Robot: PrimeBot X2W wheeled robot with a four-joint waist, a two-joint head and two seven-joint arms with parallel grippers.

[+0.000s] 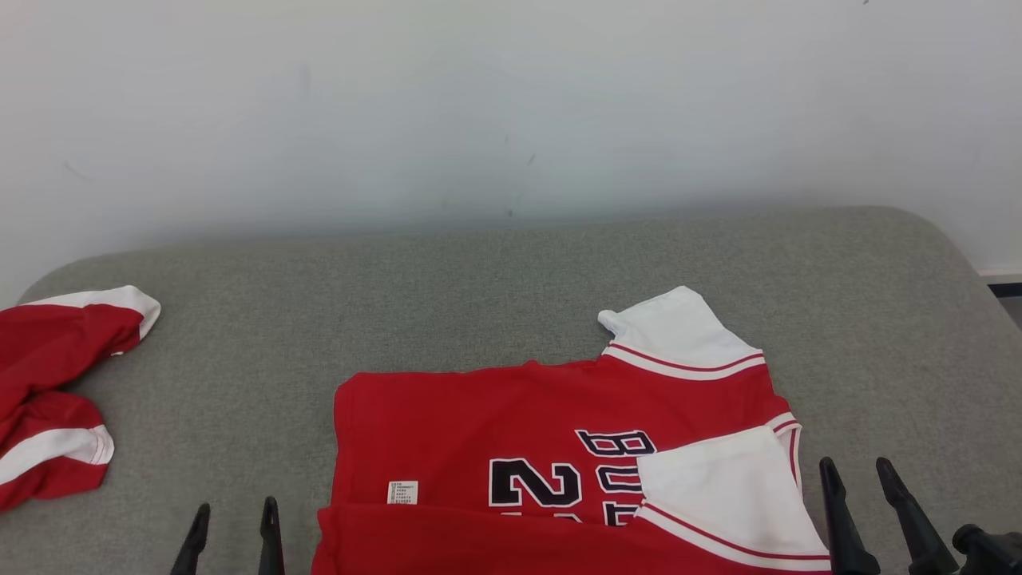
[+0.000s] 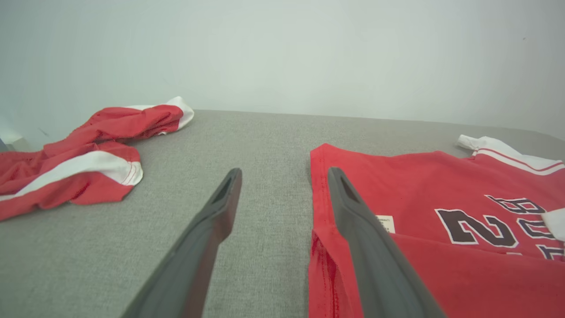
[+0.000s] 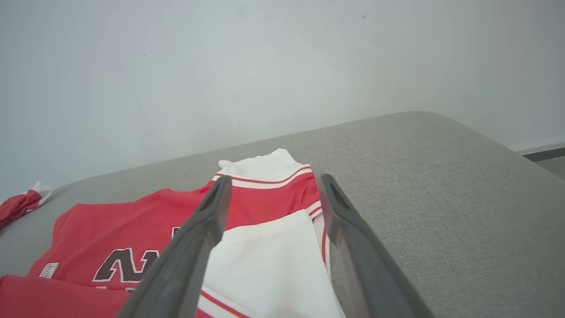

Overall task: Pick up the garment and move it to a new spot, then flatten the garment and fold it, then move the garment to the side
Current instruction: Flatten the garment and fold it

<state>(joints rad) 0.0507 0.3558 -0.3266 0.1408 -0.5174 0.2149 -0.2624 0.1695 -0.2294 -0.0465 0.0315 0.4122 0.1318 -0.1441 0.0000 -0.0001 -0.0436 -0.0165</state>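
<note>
The garment [image 1: 479, 423] is a red jersey with white sleeves and dark numbers. It lies flat on the grey padded table [image 1: 511, 271] at the front centre, its near hem folded over and one white sleeve folded onto the chest. My left gripper [image 1: 235, 513] is open just left of the jersey's left edge, holding nothing. In the left wrist view the left gripper [image 2: 282, 176] straddles that edge of the garment [image 2: 419, 190]. My right gripper [image 1: 856, 467] is open beside the folded sleeve. In the right wrist view the right gripper [image 3: 274, 181] hovers over the sleeve of the garment [image 3: 110, 221], empty.
A second red and white garment [image 1: 48, 383] lies crumpled at the table's left edge, also in the left wrist view [image 2: 88, 150]. A pale wall [image 1: 511, 104] rises behind the table. The table's far right corner [image 1: 942, 239] is rounded, with floor beyond.
</note>
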